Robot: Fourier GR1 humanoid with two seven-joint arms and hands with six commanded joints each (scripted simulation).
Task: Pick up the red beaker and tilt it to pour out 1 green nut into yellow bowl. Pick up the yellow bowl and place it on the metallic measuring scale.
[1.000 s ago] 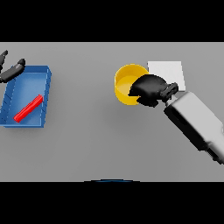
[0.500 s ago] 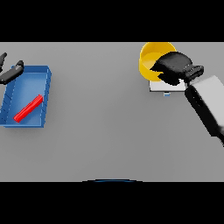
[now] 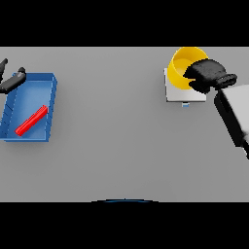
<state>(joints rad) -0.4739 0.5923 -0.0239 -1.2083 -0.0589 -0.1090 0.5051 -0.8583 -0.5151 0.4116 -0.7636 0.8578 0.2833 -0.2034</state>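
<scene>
- Red beaker (image 3: 31,120) lies at nine o'clock in the blue tray (image 3: 50,107); my left hand (image 3: 11,80) rests open beyond it.
- Yellow bowl (image 3: 182,65) at one o'clock looks light, rigid and slick; my right hand (image 3: 208,75) clamps its rim above the metallic measuring scale (image 3: 172,95).

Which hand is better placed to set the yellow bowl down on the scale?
The right hand. It already grips the yellow bowl over the metallic scale. The left hand is far off at the table's left edge, beside the blue tray.
</scene>
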